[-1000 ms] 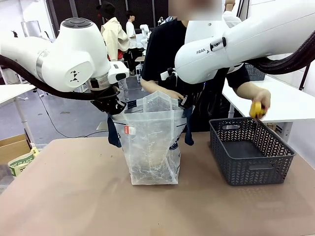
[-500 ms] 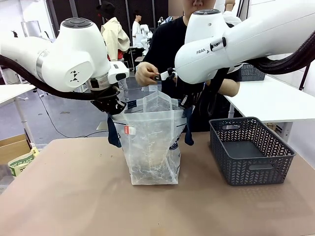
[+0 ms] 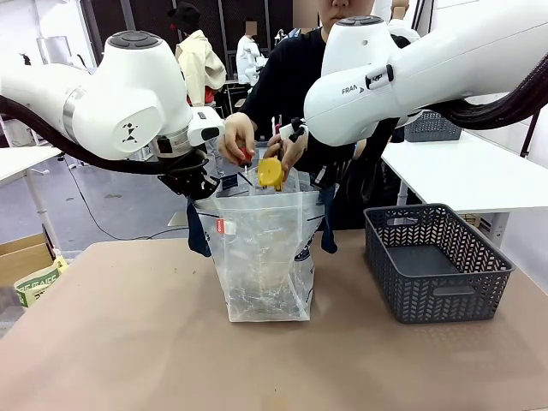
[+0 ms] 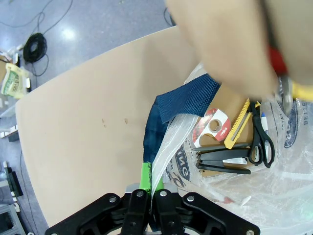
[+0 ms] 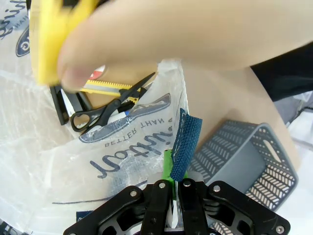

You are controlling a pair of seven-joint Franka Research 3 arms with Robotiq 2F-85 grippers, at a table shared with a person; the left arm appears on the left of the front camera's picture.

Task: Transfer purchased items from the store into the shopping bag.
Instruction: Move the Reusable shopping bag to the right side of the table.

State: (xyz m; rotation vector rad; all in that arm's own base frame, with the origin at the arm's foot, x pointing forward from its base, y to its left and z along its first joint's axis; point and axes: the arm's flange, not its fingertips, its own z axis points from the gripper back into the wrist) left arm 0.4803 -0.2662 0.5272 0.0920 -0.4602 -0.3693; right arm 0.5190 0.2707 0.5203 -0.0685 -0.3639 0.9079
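**Grippers [image 4: 149,171] [image 5: 171,169] clamped on the shopping bag [image 3: 261,257] rim**

1. Tool state. Left gripper [image 3: 199,184]: jaws closed on the thin film edge at the bag's left rim, just beside the navy strap [image 4: 186,100]. Right gripper [image 3: 324,178]: jaws closed on the bag's right rim, where film and strap webbing [image 5: 185,139] meet. Together they hold the mouth spread.

2. Position of items. The bag stands upright on the table [image 3: 128,342]. Directly above its mouth, the person's hands [image 3: 237,137] [image 3: 291,150] hold a yellow piece [image 3: 271,173] and a small red piece [image 3: 246,156]. Inside the bag lie scissors [image 4: 259,142], a yellow utility knife [image 4: 238,125], a red-and-white tape roll [image 4: 212,126] and a tan card [image 4: 230,100]. The grey basket [image 3: 445,300] stands to the right of the bag, apart from it; its floor looks bare.

3. Handling. The bag film appears thin, soft and slippery; it would likely collapse inward if either rim were released. The strap webbing is the firmer hold: grip at the rim beside or on the stitching, not mid-panel. Contents look light but include pointed tools, so the film may puncture if pulled hard. The yellow piece looks small, rigid and light.

4. Progress. Judged near completion: the pieces above the mouth seem to be the last.
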